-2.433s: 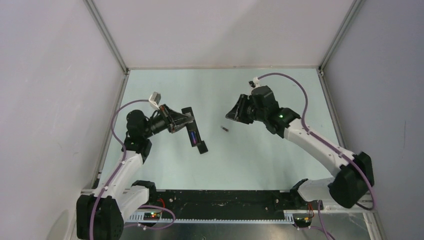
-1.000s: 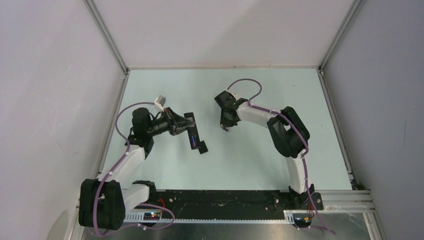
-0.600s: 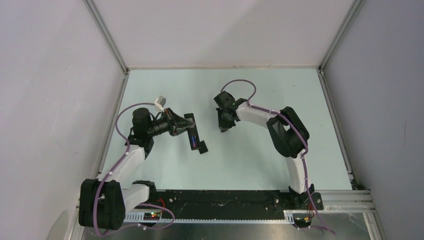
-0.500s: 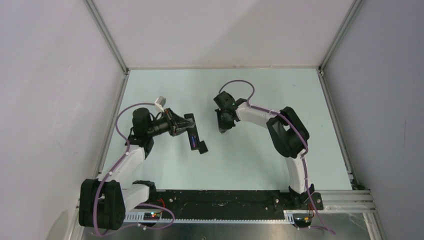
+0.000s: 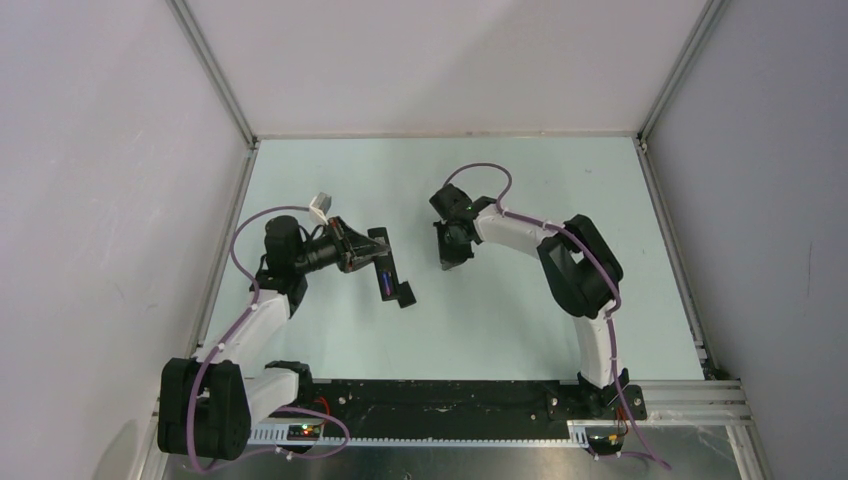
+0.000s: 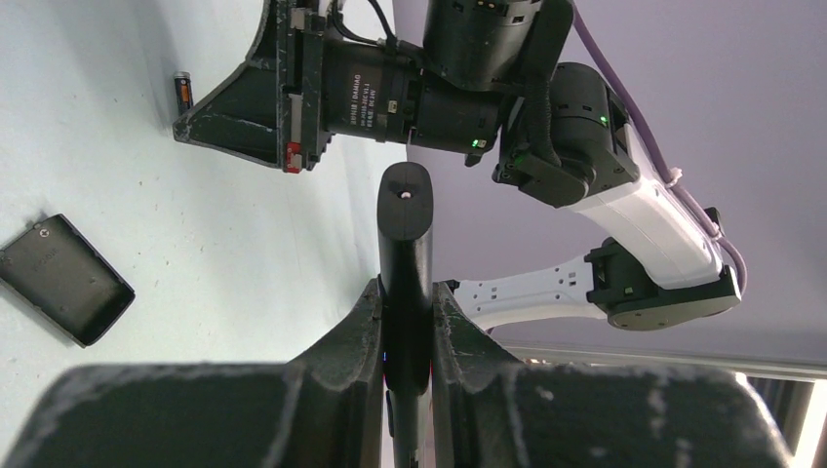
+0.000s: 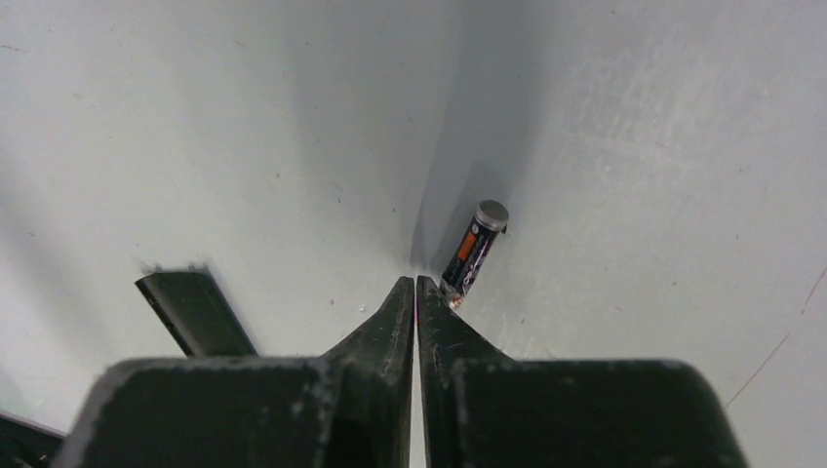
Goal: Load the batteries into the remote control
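My left gripper [image 5: 378, 255] is shut on the remote control [image 5: 388, 268], a slim black bar held on edge above the table. In the left wrist view the remote control [image 6: 406, 244] stands clamped between the fingers [image 6: 356, 322]. A blue-purple battery [image 5: 385, 281] shows in its recess. The dark battery [image 7: 475, 249] with a pale metal end lies loose on the table. My right gripper [image 7: 416, 283] is shut with nothing in it, tips down on the table, and the battery rests against the outside of its right finger. The top view shows the right gripper [image 5: 448, 260] covering that battery.
A small black cover plate [image 6: 63, 281] lies flat on the table right of the remote, and its corner [image 7: 193, 312] shows left of the right fingers. The right arm's forearm [image 5: 520, 232] reaches across the table's middle. Grey walls enclose the table on three sides.
The right arm has swung in from the right and lowered its gripper beside the loose battery. Over the last second it only shifted slightly. The left arm and the remote have stayed put.
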You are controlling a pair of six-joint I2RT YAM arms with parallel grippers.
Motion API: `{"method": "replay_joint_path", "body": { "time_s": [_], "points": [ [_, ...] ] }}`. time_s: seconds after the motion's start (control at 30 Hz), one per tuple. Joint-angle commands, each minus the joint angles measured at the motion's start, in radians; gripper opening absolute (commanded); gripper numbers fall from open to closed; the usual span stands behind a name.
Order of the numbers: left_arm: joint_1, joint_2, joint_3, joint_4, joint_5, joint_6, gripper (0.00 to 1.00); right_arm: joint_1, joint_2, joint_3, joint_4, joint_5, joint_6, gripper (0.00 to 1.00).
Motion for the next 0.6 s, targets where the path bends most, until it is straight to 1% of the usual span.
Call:
{"method": "replay_joint_path", "body": {
  "time_s": [0.0,0.1,0.13,0.17,0.2,0.23,0.27,0.33,0.37,0.47,0.57],
  "points": [
    [0.011,-0.024,-0.001,0.010,0.017,0.029,0.00,0.003,-0.095,0.023,-0.037,0.012,0.075,0.08],
    [0.011,-0.023,-0.002,0.007,0.017,0.031,0.00,0.007,-0.120,0.017,-0.030,0.014,0.089,0.16],
    [0.011,-0.024,-0.002,0.006,0.017,0.032,0.00,0.007,-0.132,0.017,-0.030,0.023,0.093,0.21],
    [0.012,-0.024,-0.002,0.006,0.016,0.033,0.00,0.007,-0.142,0.016,-0.032,0.032,0.100,0.24],
    [0.012,-0.024,-0.003,0.005,0.016,0.034,0.00,0.007,-0.146,0.017,-0.039,0.060,0.108,0.33],
    [0.012,-0.026,-0.003,0.004,0.016,0.034,0.00,0.007,-0.150,0.017,-0.043,0.079,0.111,0.37],
    [0.012,-0.026,-0.004,0.003,0.017,0.034,0.00,0.007,-0.149,0.019,-0.059,0.121,0.122,0.44],
    [0.011,-0.025,-0.005,0.002,0.016,0.036,0.00,0.007,-0.138,0.028,-0.085,0.170,0.139,0.52],
    [0.012,-0.023,-0.006,-0.001,0.017,0.041,0.00,0.012,-0.113,0.043,-0.114,0.224,0.151,0.57],
    [0.012,-0.018,-0.005,-0.002,0.017,0.045,0.00,0.028,-0.079,0.069,-0.130,0.261,0.163,0.58],
    [0.013,-0.013,-0.004,-0.003,0.017,0.046,0.00,0.036,-0.043,0.101,-0.153,0.282,0.182,0.55]
  ]
}}
